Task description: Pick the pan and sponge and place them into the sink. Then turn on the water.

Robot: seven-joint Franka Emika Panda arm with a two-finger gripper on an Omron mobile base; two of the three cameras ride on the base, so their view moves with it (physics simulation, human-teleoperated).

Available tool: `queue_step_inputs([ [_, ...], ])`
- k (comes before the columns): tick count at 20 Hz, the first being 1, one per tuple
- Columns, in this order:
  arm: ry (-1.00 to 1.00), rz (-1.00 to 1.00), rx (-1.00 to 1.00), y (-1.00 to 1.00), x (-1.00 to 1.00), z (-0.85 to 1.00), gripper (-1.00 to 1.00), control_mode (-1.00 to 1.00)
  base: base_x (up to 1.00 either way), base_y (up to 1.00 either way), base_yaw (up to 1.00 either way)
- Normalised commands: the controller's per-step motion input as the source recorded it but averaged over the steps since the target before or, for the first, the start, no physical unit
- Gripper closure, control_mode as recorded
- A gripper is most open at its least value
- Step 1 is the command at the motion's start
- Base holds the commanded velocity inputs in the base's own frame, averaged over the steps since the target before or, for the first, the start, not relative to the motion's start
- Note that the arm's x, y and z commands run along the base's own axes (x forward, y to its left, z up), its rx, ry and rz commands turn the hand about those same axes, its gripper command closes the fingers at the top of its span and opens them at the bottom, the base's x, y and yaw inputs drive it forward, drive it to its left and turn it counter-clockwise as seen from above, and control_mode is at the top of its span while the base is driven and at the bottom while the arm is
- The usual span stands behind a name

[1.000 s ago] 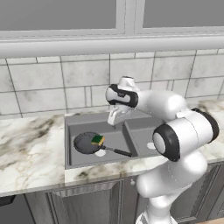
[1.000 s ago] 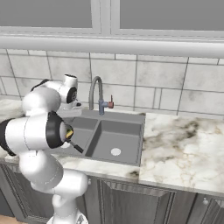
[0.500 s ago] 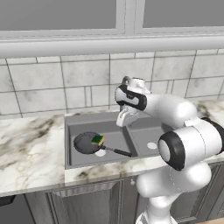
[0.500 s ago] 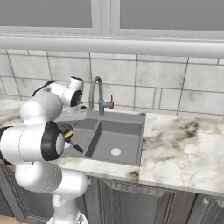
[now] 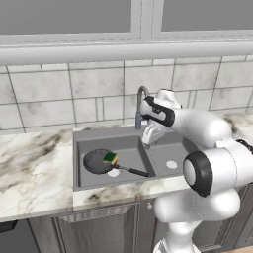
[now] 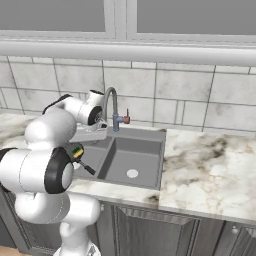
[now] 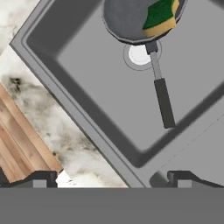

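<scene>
Both items are already in the sink (image 5: 94,141): pan (image 5: 97,161) with sponge (image 5: 110,158) inside. Gripper (image 5: 152,134) is spread empty beside the stiff faucet (image 5: 141,101), best pushed at its base lever.

The sink (image 5: 99,182) is set into a marbled counter (image 5: 34,173) under a tiled wall. In its left basin lies the pan (image 5: 96,162), its thin black handle running right and toward the near side, ending close to the central divider. The sponge (image 5: 110,158) rests green side up on the pan's right rim. The faucet (image 5: 140,106) arches at the far edge of the sink. Just right of it, the end effector (image 5: 152,136) hangs over the divider, fingers spread, holding nothing.
</scene>
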Motion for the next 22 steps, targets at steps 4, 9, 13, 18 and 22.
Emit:
queue_step_inputs([
  [4,0.0,0.0,0.0,-0.42,0.0,0.0,-1.0,-1.0,0.0,0.0,0.0],
  [9,0.0,-0.02,0.0,-0.44,0.0,0.0,-1.0,-1.0,0.0,0.0,0.0],
  [13,0.0,-0.04,0.0,-0.41,0.07,0.0,-1.0,-1.0,0.0,0.0,0.0],
  [18,0.0,-0.05,0.0,-0.34,0.17,0.0,-1.0,-1.0,0.0,0.0,0.0],
  [22,0.0,-0.03,0.0,-0.32,0.23,0.08,-1.0,-1.0,0.0,0.0,0.0],
])
